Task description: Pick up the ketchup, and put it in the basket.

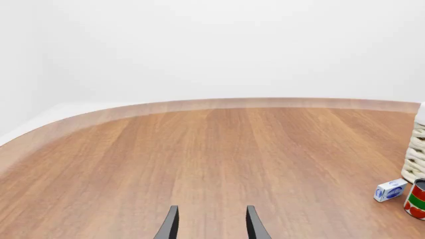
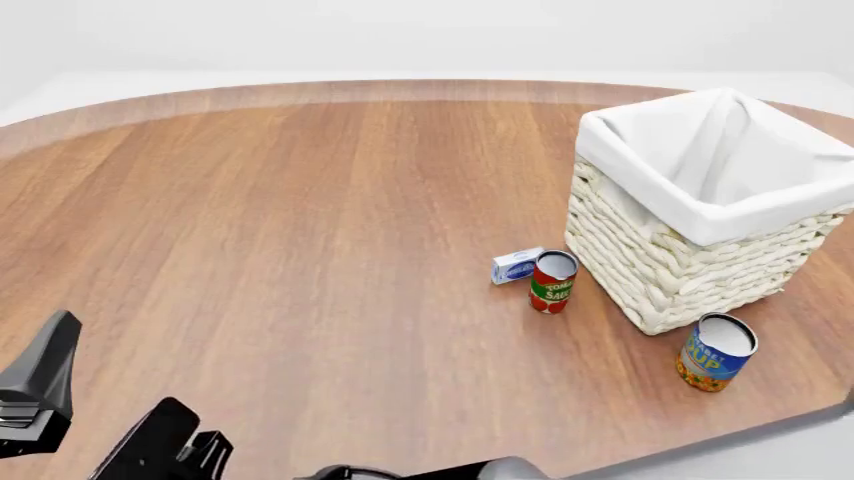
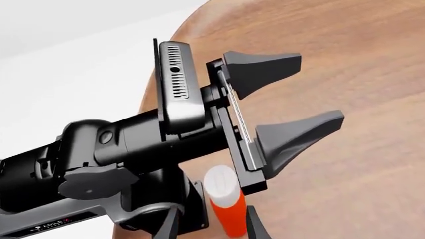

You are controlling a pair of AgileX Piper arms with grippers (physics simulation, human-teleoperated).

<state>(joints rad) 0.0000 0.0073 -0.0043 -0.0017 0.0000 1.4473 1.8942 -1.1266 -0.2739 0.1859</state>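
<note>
The ketchup, a red-orange bottle with a white cap, shows only in the right wrist view. It lies on the table close under the left arm, in the gap between the fingertips of my right gripper. That gripper is open, with space left beside the bottle. My left gripper is open and empty just above and beyond the bottle; it also shows at the near left and from its own camera. The cream wicker basket with its white lining stands far off at the right, its edge in the left wrist view.
A small red-and-green tomato sauce can and a blue-and-white box stand just left of the basket. A blue-and-yellow can sits at its near corner. The table's curved front edge runs close behind the grippers.
</note>
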